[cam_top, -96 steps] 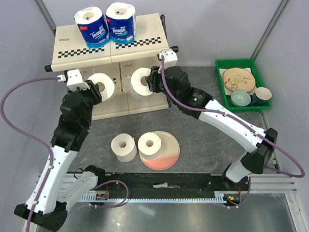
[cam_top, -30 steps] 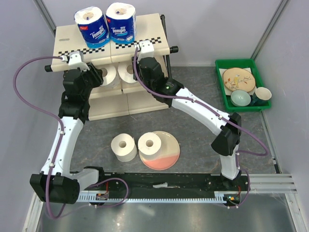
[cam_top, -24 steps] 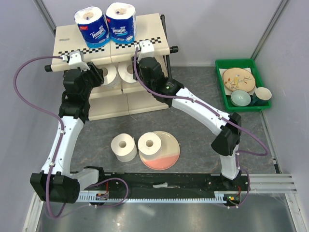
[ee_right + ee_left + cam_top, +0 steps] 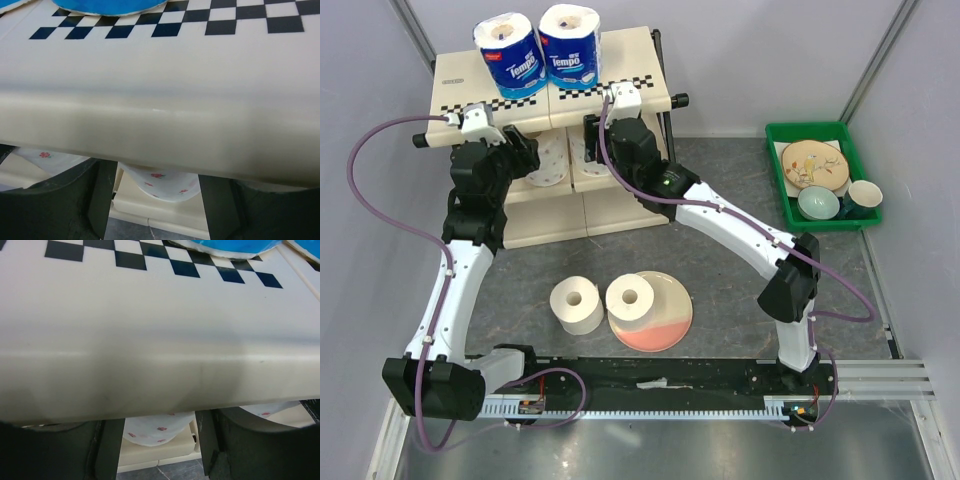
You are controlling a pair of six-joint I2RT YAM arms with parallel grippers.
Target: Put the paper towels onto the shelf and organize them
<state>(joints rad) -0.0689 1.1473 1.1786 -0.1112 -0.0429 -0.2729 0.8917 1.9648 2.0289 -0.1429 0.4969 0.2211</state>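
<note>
The shelf (image 4: 460, 95) stands at the back left, with two blue-wrapped paper towels (image 4: 510, 55) (image 4: 570, 45) upright on its top panel. Under that panel, two unwrapped rolls lie side by side on the middle tier (image 4: 550, 160) (image 4: 582, 152). My left gripper (image 4: 530, 158) is open at the left roll (image 4: 157, 427). My right gripper (image 4: 590, 140) is open at the right roll (image 4: 160, 182) in the same way. The top panel's edge (image 4: 150, 340) (image 4: 160, 100) hides the fingertips. Two more unwrapped rolls stand in front, one on the floor (image 4: 577, 305) and one on a pink plate (image 4: 631, 297).
The round pink-and-cream plate (image 4: 665, 320) lies in the middle front. A green tray (image 4: 775, 132) with a plate and bowls sits at the right. Both arms reach from the near rail up to the shelf front.
Both arms carried a roll in under the top panel. In the last second both grippers opened, and the two rolls settled on the middle tier.
</note>
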